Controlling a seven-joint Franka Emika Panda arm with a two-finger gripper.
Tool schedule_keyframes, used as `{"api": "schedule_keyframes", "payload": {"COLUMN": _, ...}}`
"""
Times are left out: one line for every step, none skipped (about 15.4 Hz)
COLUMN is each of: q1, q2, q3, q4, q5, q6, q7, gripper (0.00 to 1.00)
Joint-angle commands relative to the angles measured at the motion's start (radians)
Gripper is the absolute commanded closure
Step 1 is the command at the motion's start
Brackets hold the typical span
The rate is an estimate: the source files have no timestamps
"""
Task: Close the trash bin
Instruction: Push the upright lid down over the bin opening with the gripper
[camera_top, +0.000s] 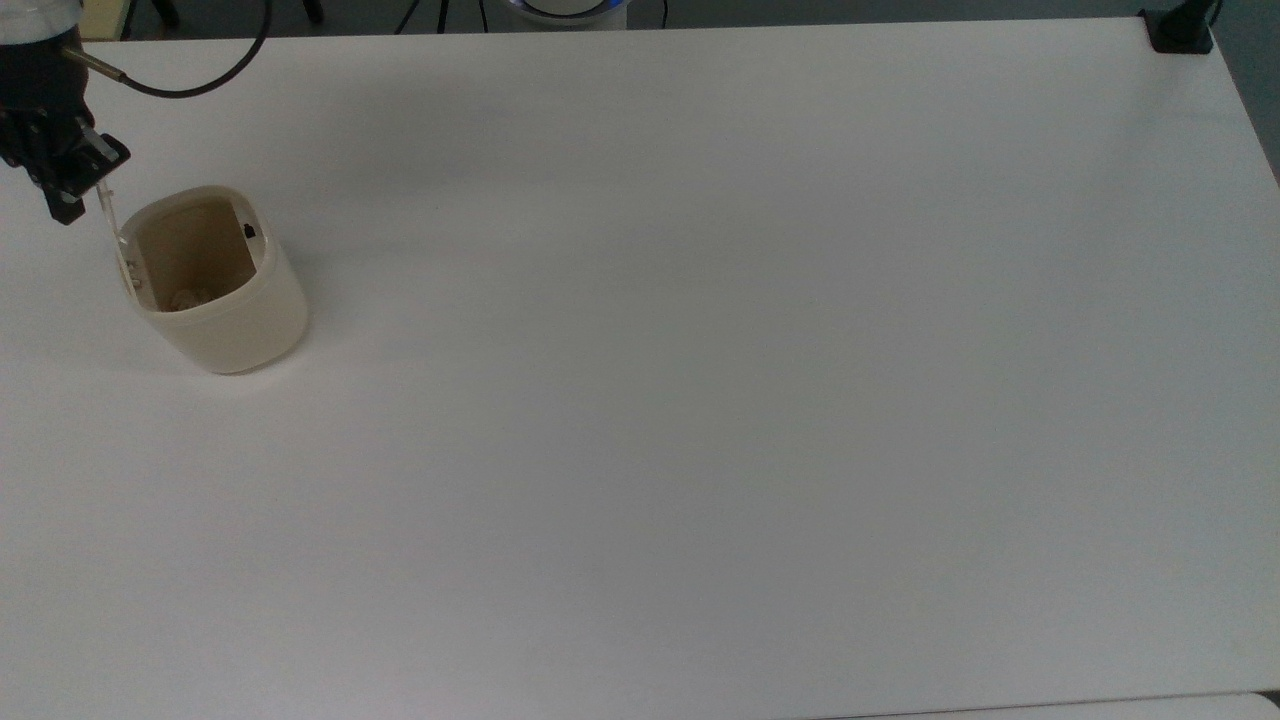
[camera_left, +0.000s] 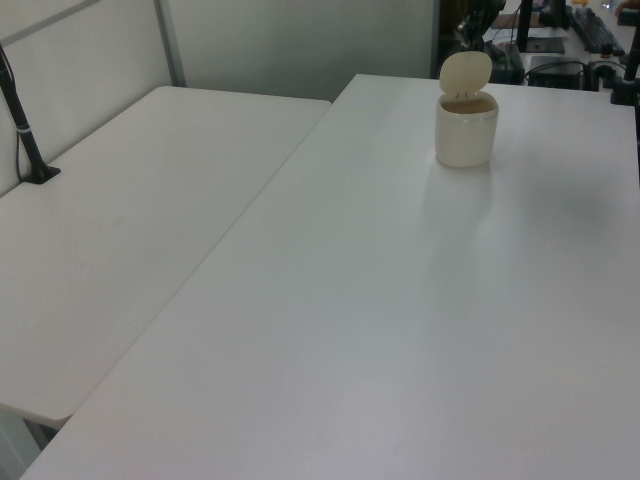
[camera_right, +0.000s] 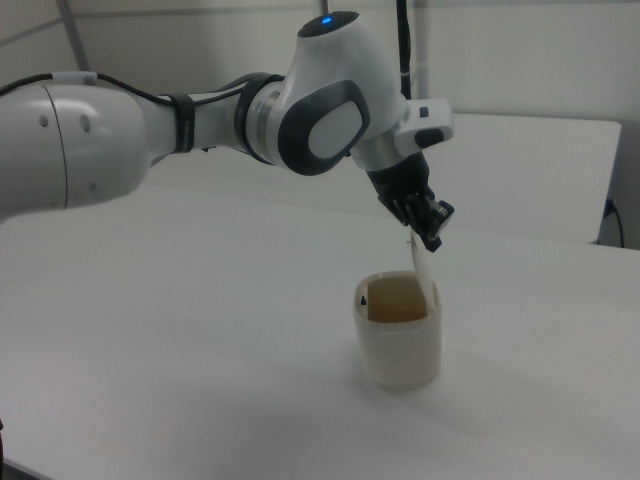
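Trash bin: cream plastic, standing on the white table toward 9 o'clock in the top view and toward 1 o'clock in the left view; its lid stands raised near upright on its hinge, the brown inside open to view, so the closing is judged not yet done. Gripper: at the lid's top edge, on its outer side, at 10 o'clock from the bin in the top view; its fingers are closed. Remaining, as a judgement: push the lid over and down onto the rim until it lies flat.
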Motion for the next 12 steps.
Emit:
{"api": "schedule_keyframes", "payload": {"q1": 0.013, "q2": -0.021, "q3": 0.003, "q4": -0.018, "q5": 0.011, "q6": -0.113, "q7": -0.094, "gripper": 1.0}}
{"api": "schedule_keyframes", "payload": {"q1": 0.018, "q2": -0.026, "q3": 0.004, "q4": -0.018, "q5": 0.011, "q6": -0.142, "q7": -0.117, "gripper": 1.0}}
{"api": "schedule_keyframes", "payload": {"q1": 0.03, "q2": -0.029, "q3": 0.004, "q4": -0.018, "q5": 0.011, "q6": -0.174, "q7": -0.134, "gripper": 1.0}}
{"api": "schedule_keyframes", "payload": {"q1": 0.038, "q2": -0.029, "q3": 0.004, "q4": -0.018, "q5": 0.011, "q6": -0.202, "q7": -0.146, "gripper": 1.0}}
{"api": "schedule_keyframes", "payload": {"q1": 0.044, "q2": -0.029, "q3": 0.004, "q4": -0.02, "q5": 0.011, "q6": -0.211, "q7": -0.149, "gripper": 1.0}}
{"api": "schedule_keyframes", "payload": {"q1": 0.049, "q2": -0.024, "q3": 0.004, "q4": -0.026, "q5": 0.011, "q6": -0.21, "q7": -0.149, "gripper": 1.0}}
{"api": "schedule_keyframes", "payload": {"q1": 0.053, "q2": -0.019, "q3": 0.004, "q4": -0.034, "q5": 0.011, "q6": -0.205, "q7": -0.149, "gripper": 1.0}}
{"api": "schedule_keyframes", "payload": {"q1": 0.056, "q2": -0.013, "q3": 0.004, "q4": -0.035, "q5": 0.011, "q6": -0.202, "q7": -0.149, "gripper": 1.0}}
{"api": "schedule_keyframes", "payload": {"q1": 0.056, "q2": -0.009, "q3": 0.004, "q4": -0.035, "q5": 0.014, "q6": -0.199, "q7": -0.149, "gripper": 1.0}}
{"api": "schedule_keyframes", "payload": {"q1": 0.063, "q2": 0.0, "q3": 0.004, "q4": -0.034, "q5": 0.015, "q6": -0.199, "q7": -0.149, "gripper": 1.0}}
{"api": "schedule_keyframes", "payload": {"q1": 0.067, "q2": 0.004, "q3": 0.004, "q4": -0.034, "q5": 0.021, "q6": -0.196, "q7": -0.149, "gripper": 1.0}}
{"api": "schedule_keyframes", "payload": {"q1": 0.07, "q2": 0.01, "q3": 0.004, "q4": -0.035, "q5": 0.023, "q6": -0.187, "q7": -0.149, "gripper": 1.0}}
